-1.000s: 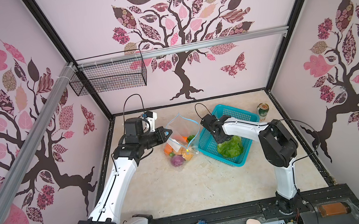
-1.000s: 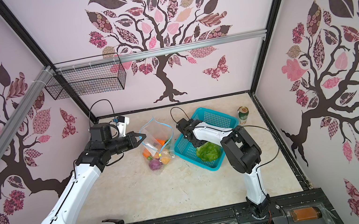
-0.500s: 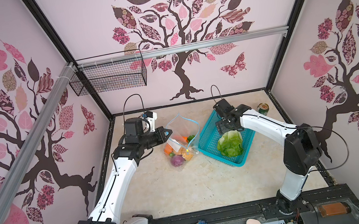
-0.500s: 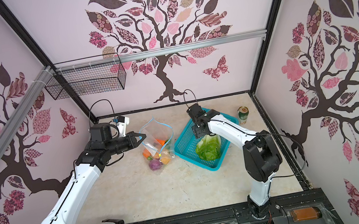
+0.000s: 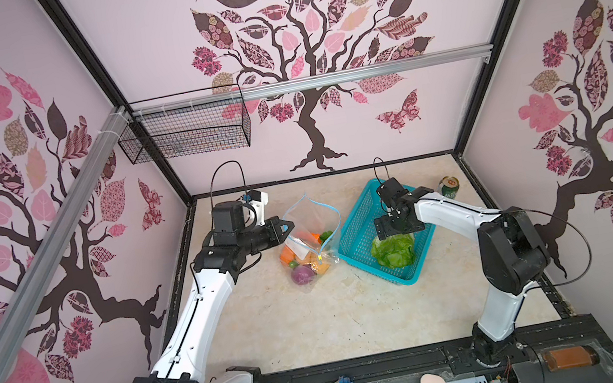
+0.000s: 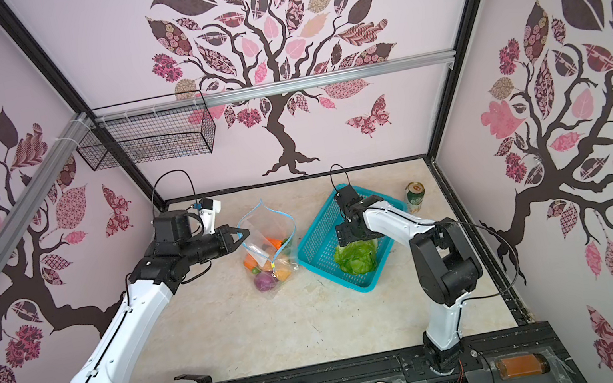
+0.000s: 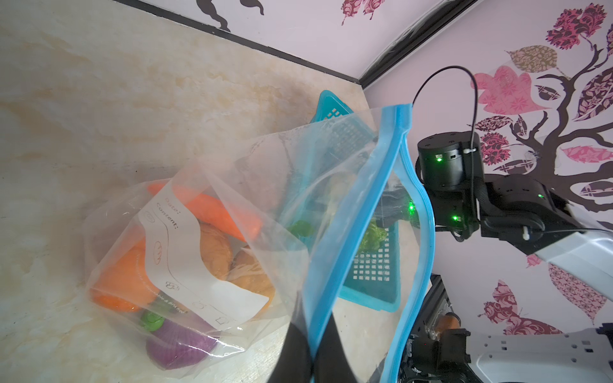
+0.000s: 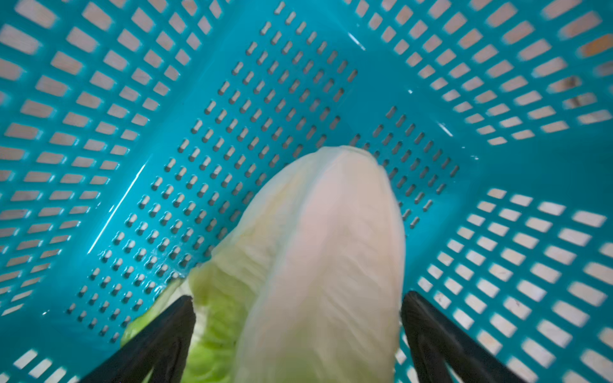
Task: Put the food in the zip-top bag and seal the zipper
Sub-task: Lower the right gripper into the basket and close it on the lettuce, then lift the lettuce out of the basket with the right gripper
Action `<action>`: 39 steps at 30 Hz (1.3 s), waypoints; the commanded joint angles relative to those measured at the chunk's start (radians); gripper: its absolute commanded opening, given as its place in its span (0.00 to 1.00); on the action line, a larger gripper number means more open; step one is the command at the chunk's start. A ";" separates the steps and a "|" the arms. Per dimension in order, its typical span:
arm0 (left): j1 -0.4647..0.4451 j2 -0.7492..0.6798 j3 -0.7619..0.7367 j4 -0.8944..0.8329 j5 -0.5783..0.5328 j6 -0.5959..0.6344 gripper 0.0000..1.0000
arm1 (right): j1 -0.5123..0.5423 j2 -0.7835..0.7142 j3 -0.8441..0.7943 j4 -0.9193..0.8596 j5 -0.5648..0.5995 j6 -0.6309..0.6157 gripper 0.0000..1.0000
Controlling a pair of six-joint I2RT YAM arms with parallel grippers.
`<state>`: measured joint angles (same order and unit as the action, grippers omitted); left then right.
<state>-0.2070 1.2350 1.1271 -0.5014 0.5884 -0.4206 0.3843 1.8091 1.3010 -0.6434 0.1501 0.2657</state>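
**Right arm now over the cabbage, jaws wide**

Right gripper is in the teal plastic mesh basket. Its jaws stand wide astride the large green-white leafy cabbage, the last food outside, not yet gripped. Left gripper keeps pinching the clear crinkly zip-top bag at its blue zipper strip, mouth open.

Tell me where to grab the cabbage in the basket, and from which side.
Likely across the cabbage, at its pale middle, from above: it lies flat on the basket floor, walls block sideways approaches, and the open right pincer straddles it.
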 commanded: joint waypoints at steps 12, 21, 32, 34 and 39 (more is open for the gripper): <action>0.004 -0.006 -0.019 0.020 0.009 0.004 0.00 | -0.004 0.079 -0.012 -0.001 -0.054 0.035 0.94; 0.004 -0.007 -0.020 0.020 0.005 0.004 0.00 | -0.005 0.046 -0.008 0.009 -0.062 0.047 0.49; 0.005 -0.008 -0.020 0.022 0.004 0.004 0.00 | -0.007 -0.122 0.091 0.012 -0.080 0.029 0.35; 0.004 -0.008 -0.020 0.020 0.004 0.004 0.00 | -0.007 -0.158 0.123 0.003 -0.076 0.013 0.35; 0.005 -0.008 -0.020 0.021 0.006 0.004 0.00 | -0.007 -0.246 0.195 0.005 -0.085 -0.037 0.35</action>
<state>-0.2070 1.2350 1.1271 -0.5014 0.5884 -0.4202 0.3763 1.6493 1.4433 -0.6331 0.0738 0.2668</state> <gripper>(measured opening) 0.049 0.481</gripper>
